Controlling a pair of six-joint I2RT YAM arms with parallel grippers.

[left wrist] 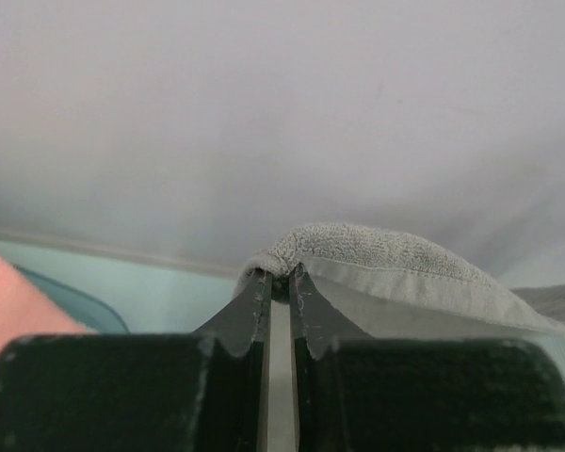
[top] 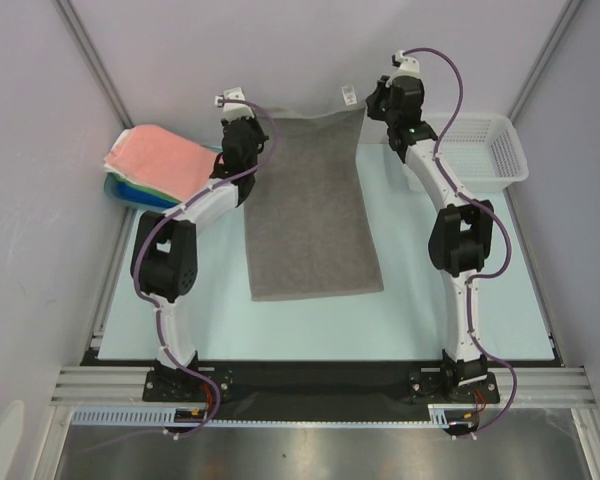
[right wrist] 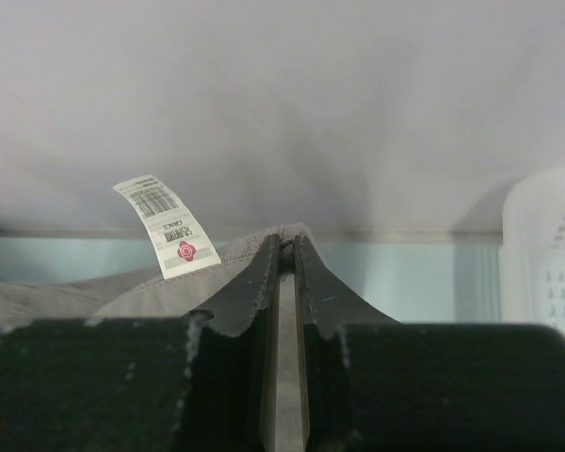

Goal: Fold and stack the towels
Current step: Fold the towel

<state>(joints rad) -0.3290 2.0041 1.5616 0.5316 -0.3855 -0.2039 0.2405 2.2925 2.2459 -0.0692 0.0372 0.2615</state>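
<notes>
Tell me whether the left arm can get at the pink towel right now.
Probably not yet: the left pincer is shut on a far corner of the grey towel. The pink towel lies close beside it with nothing between, so after letting go, likely yes.

Pale table [top: 310, 330] bears grey towel [top: 310, 215], blue tray [top: 117, 191], white basket [top: 495, 150].
</notes>
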